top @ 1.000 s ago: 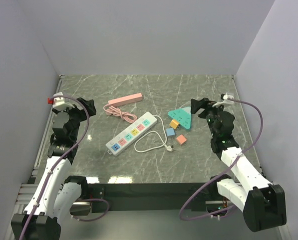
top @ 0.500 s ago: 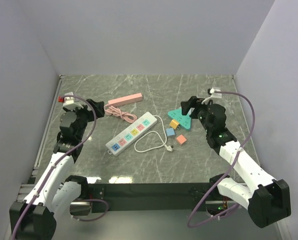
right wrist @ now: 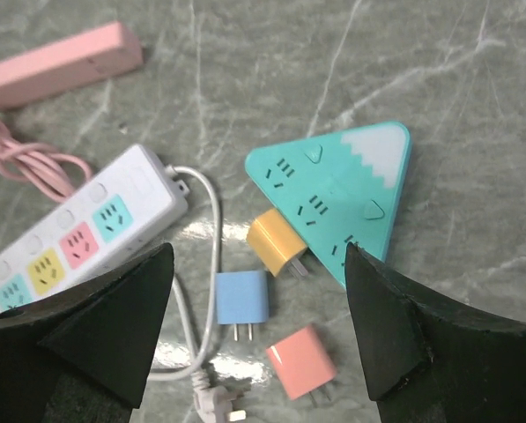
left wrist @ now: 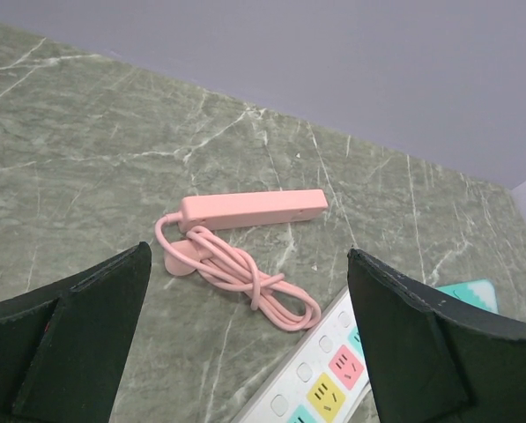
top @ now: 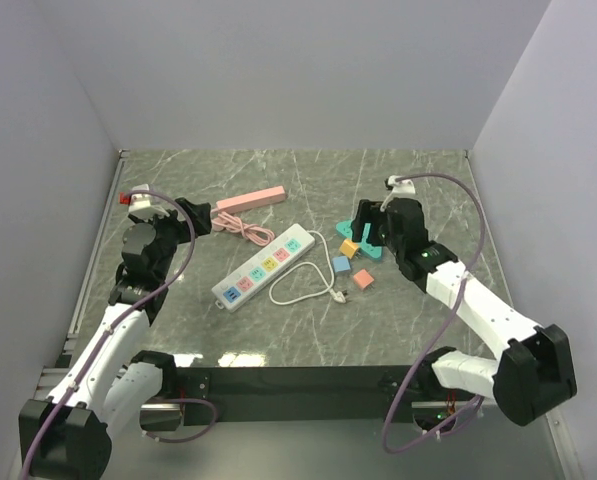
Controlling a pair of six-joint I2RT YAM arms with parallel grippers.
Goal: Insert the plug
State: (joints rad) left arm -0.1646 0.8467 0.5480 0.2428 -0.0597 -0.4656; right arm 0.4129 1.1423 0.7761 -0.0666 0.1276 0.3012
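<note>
"Right wrist view: where's the blue plug (right wrist: 242, 298)?"
"On the desk (right wrist: 474, 70), at the teal socket's (right wrist: 333, 198) near side. Right gripper (right wrist: 257, 256) hangs above, jaws wide and empty, still well clear of it. Left gripper (left wrist: 247, 264): jaws wide, empty."

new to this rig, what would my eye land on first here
The white power strip with pastel sockets lies diagonally mid-table. Right of it, below the open right hand, sits a teal triangular socket block, with a yellow cube plug, a blue cube plug and a pink cube plug beside it. A pink power strip with its bundled pink cord lies behind, toward the left.
</note>
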